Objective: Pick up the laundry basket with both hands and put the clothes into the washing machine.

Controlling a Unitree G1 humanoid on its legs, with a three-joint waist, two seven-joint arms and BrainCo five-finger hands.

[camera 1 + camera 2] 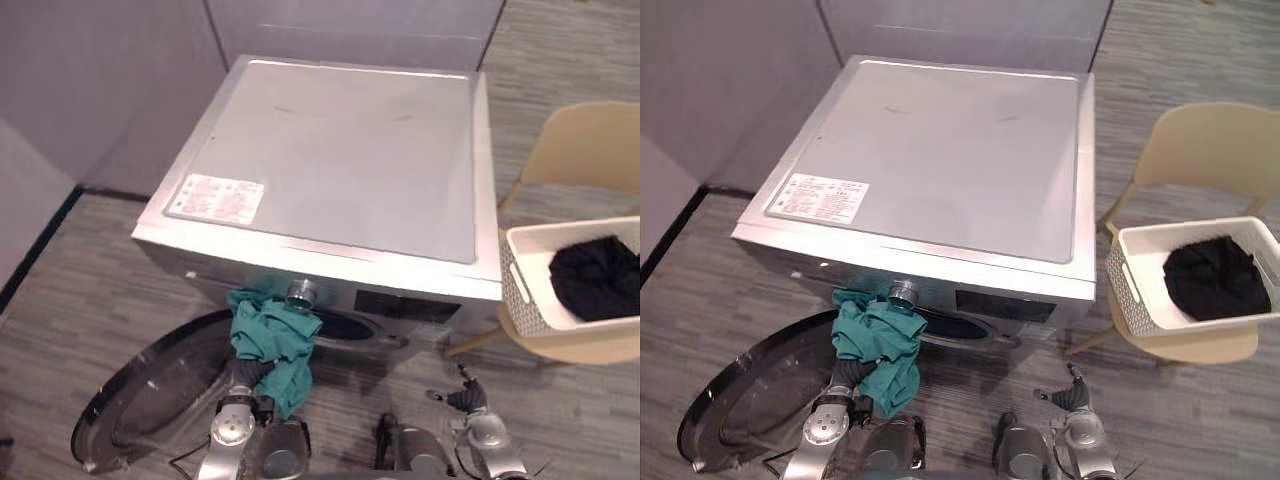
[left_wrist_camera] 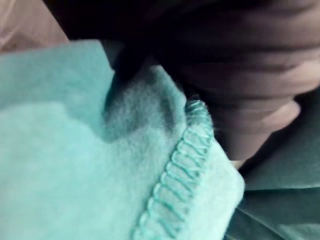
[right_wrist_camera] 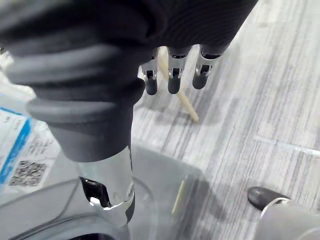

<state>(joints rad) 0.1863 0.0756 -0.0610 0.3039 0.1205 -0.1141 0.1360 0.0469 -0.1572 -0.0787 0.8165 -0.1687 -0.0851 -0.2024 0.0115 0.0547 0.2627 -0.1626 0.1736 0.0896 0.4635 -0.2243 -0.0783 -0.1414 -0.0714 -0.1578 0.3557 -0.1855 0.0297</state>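
1. The teal cloth (image 1: pixel 275 340) is a soft fleece with a looped, stitched hem. It hangs crumpled at the front of the washing machine (image 1: pixel 340 160), its upper part against the left rim of the drum opening (image 1: pixel 352 326), just under a silver knob (image 1: pixel 302 293).
2. The left hand (image 1: pixel 244 374) is under the cloth, which drapes over it. The hand is clamped on the cloth.
3. The machine is a silver front-loader. Its round door (image 1: pixel 150 400) is swung open low over the floor on the left.
4. The right hand (image 3: pixel 172 75) hangs above the floor in front of the machine, fingers straight, holding nothing.
5. The white laundry basket (image 1: pixel 522 285) sits on a beige chair (image 1: pixel 590 145) to the right of the machine, well apart from both hands. A black garment (image 1: pixel 597 278) lies in it.
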